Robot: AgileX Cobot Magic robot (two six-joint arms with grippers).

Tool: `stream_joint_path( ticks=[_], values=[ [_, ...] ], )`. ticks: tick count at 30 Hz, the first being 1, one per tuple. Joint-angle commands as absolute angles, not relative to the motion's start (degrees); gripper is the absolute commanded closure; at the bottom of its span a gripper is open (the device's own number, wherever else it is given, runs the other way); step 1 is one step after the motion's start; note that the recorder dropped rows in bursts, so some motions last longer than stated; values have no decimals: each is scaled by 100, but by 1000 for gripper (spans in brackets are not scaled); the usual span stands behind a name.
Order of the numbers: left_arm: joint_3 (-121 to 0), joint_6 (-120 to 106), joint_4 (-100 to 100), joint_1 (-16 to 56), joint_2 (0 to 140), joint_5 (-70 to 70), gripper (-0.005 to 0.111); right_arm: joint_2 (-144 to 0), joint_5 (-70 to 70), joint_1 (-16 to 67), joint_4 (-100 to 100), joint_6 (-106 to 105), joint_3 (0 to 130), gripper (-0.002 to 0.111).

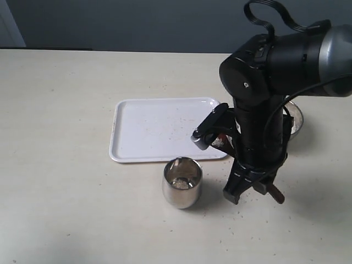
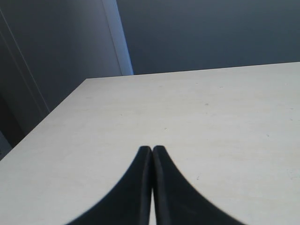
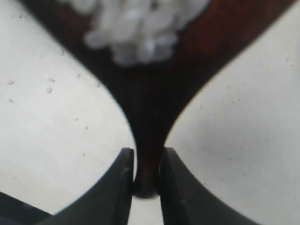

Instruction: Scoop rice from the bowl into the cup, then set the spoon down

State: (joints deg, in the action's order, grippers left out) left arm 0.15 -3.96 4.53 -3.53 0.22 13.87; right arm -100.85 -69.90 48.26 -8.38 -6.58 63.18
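My right gripper is shut on the thin neck of the dark reddish-brown spoon. The spoon's oval bowl carries a small heap of white rice above a pale surface with loose grains. In the exterior view the right gripper hangs low just right of the shiny steel cup, and a brown end of the spoon pokes out beside it. The metal bowl with rice is mostly hidden behind the arm. My left gripper is shut and empty over bare table.
An empty white rectangular tray lies behind the cup. Loose grains dot the table near the right gripper. The table's far edge meets a dark wall. The left arm is outside the exterior view.
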Motion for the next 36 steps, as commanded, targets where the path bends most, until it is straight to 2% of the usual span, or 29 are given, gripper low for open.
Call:
stream_joint_path(
  ticks=[1, 8, 19, 30, 36],
  values=[
    [0, -368, 462, -373, 0, 1370, 106, -10031, -6996, 4800, -752, -730, 6308, 109],
    [0, -368, 462, -373, 0, 1370, 106, -10044, -6996, 4767, -1428, -793, 5752, 109],
    [0, -368, 462, -373, 0, 1370, 106, -10071, -6996, 3917, -1506, -1042, 5747, 109],
    [0, -368, 462, -373, 0, 1370, 106, -10259, -6996, 3177, -1441, -1055, 6432, 109],
    [0, -368, 462, -373, 0, 1370, 106, -10417, -6996, 3000, -537, -1489, 6505, 109]
  ],
)
